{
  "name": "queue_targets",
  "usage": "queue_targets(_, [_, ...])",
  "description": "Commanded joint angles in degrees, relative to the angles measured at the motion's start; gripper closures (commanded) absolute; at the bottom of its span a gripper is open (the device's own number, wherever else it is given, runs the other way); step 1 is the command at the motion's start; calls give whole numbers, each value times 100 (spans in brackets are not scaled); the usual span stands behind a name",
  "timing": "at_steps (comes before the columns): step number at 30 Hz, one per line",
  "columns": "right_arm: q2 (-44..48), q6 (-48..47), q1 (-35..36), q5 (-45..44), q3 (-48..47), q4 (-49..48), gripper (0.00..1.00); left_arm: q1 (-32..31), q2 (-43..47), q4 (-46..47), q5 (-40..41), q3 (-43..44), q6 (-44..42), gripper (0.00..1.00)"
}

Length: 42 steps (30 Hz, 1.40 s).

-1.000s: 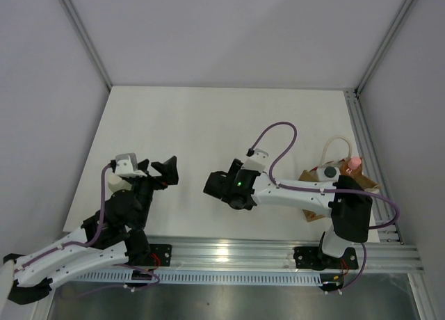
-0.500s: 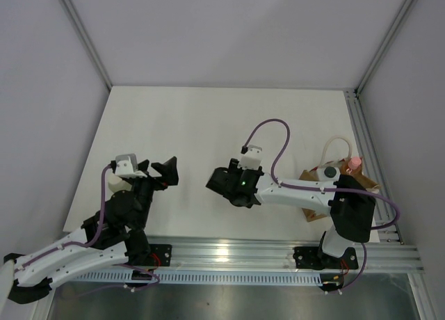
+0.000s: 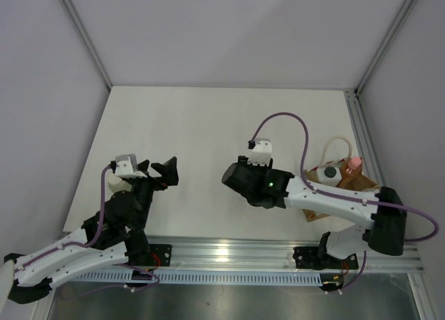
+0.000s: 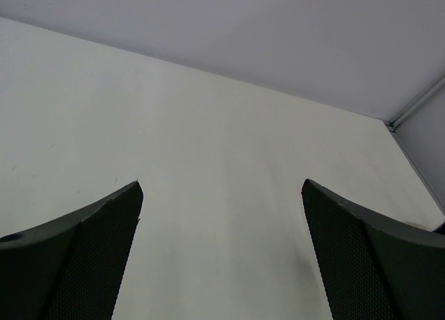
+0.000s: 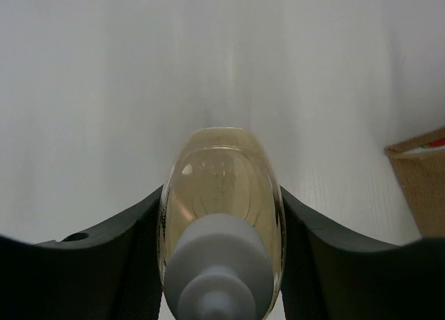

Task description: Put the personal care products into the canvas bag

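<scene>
L gripper [image 3: 169, 170]: over the near-left part of the table [image 3: 208, 118]. Fingers [image 4: 76, 264] stand wide apart w/ nothing btw them; the wrist view shows only bare table surface below.
R gripper [image 3: 233, 179]: near side, about mid table. Clamped on the amber bottle.
Amber bottle [image 5: 221, 188]: slim, white cap [image 5: 215, 264] turned towards the wrist cam. The body sits btw both fingers and touches each. The bottom end points away over the table. It is outside the bag.
Canvas bag [image 3: 363, 181]: tan fabric, at the right edge of the table, to the right of the R gripper and apart from it. The R arm [image 3: 334, 203] crosses over its near part. In the R wrist view only one corner shows, at the right.
Clear bottle [image 3: 329, 172]: black cap up, in the bag opening.
Orange bottle [image 3: 353, 163]: pink cap, in the bag, just beside the clear bottle on its far-right side.
Handle [image 3: 332, 145]: cream loop, beyond the bag on the far side.
</scene>
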<state>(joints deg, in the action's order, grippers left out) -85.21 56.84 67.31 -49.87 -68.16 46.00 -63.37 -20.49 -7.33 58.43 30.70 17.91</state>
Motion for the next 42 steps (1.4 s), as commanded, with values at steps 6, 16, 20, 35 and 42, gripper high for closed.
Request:
queue_targets(6, [1243,-1246,63,206,769,-1164,100,-44,28,215,89,-46,-69,1])
queue_targets(16, [1639,-1359,-16,-14,568,-742,100,-52,-69,267,115,-38,-112,1])
queue_targets(20, [1894,-1334,-165,-93,120,-24,100,-44,-87,285,98,-46,-121,1])
queue_targets(35, [3054,-1658,-1537,828,-34,499,100,-52,19,250,28,-38,-69,1])
queue_targets(42, [2809,-1720,-1528,1286,927,-389,100,-52,-16,276,63,-46,-95,1])
